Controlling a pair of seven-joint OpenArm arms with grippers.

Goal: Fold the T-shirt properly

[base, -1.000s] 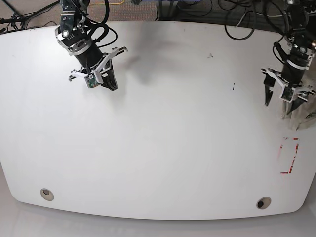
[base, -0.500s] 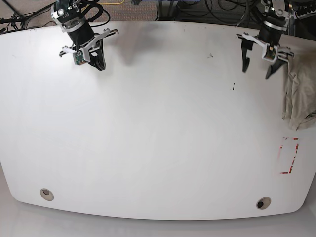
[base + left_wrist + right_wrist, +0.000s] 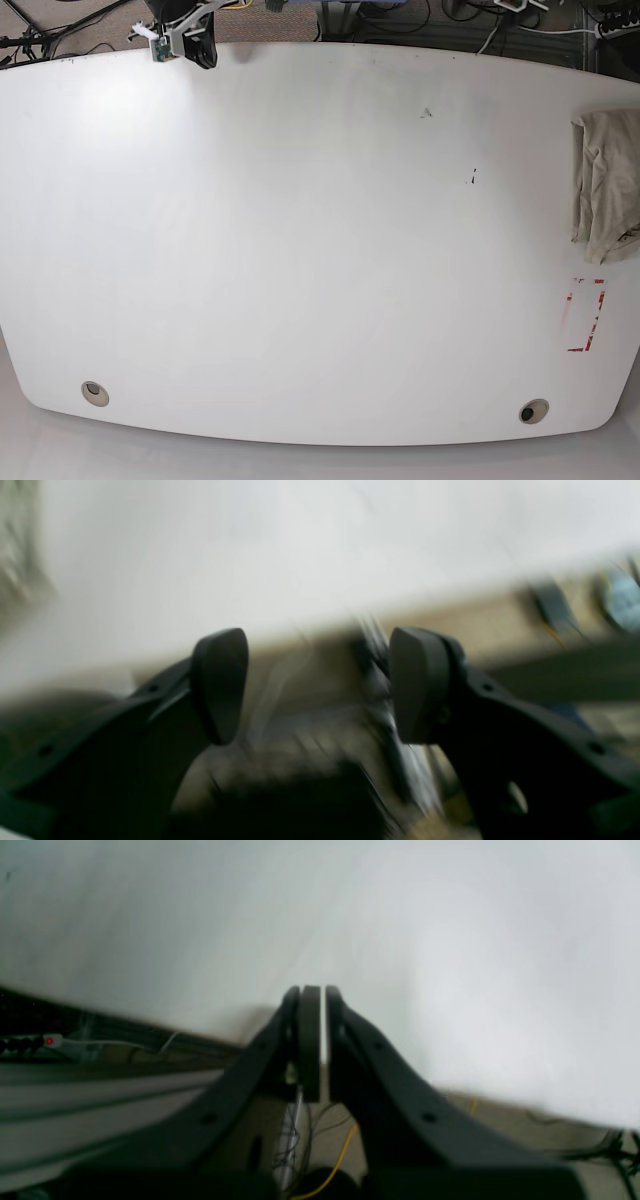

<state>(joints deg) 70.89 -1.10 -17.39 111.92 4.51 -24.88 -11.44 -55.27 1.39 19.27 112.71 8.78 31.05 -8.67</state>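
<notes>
The beige T-shirt (image 3: 605,185) lies bunched and wrinkled at the right edge of the white table (image 3: 320,250), partly past the frame's edge. A blurred strip of the T-shirt (image 3: 20,555) shows at the far left of the left wrist view. My left gripper (image 3: 320,685) is open with nothing between its fingers, hanging over the table's far edge and well away from the cloth. In the base view it is all but out of frame at the top right. My right gripper (image 3: 203,52) (image 3: 322,1040) is shut and empty, over the table's far edge, left of the middle.
A red tape rectangle (image 3: 587,315) marks the table near the right front. Two round grommet holes (image 3: 95,392) (image 3: 533,411) sit near the front edge. Cables (image 3: 325,1170) and floor clutter lie beyond the far edge.
Both arms have pulled back toward the far edge and largely left the base view. The left gripper has come away from the T-shirt, which now lies uncovered at the right edge.
</notes>
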